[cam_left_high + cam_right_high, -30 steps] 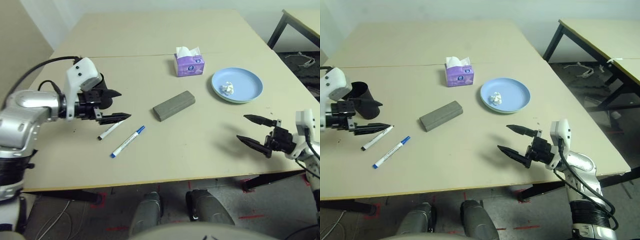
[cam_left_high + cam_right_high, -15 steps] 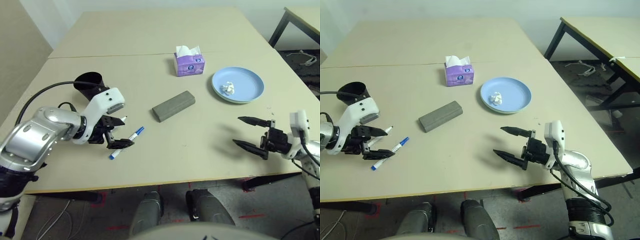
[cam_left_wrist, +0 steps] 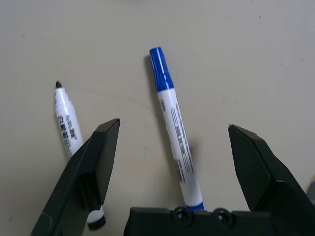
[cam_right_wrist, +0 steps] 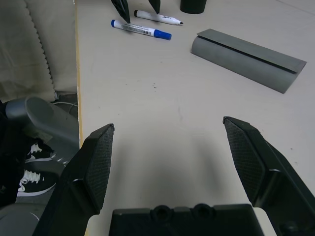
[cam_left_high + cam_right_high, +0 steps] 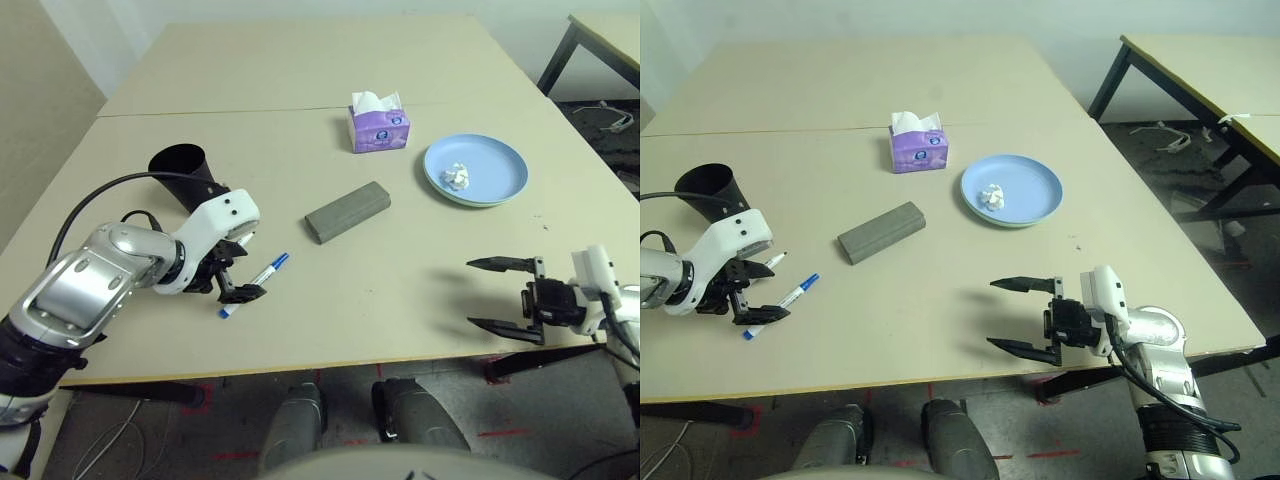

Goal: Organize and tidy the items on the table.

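Observation:
A white marker with a blue cap (image 3: 174, 132) lies on the beige table (image 5: 300, 60) near its left front. My left gripper (image 5: 245, 272) is low over it, open, with one finger on either side and touching nothing. A second white marker with a black tip (image 3: 66, 128) lies just outside one finger. Behind them a black cup (image 5: 185, 170) stands upright. The grey glasses case (image 5: 347, 211) lies mid-table. A blue plate (image 5: 475, 170) at the right holds a white paper wad (image 5: 455, 177). My right gripper (image 5: 472, 293) hovers open and empty by the front right edge.
A purple tissue box (image 5: 378, 125) stands behind the case, just in front of the seam line (image 5: 250, 110) across the table. A separate table (image 5: 1200, 70) with dark legs stands at the far right. The front edge runs just under the right gripper.
My left gripper has dropped from beside the cup toward me and now straddles the blue-capped marker, leaving the cup mostly in view. My right gripper has turned a little.

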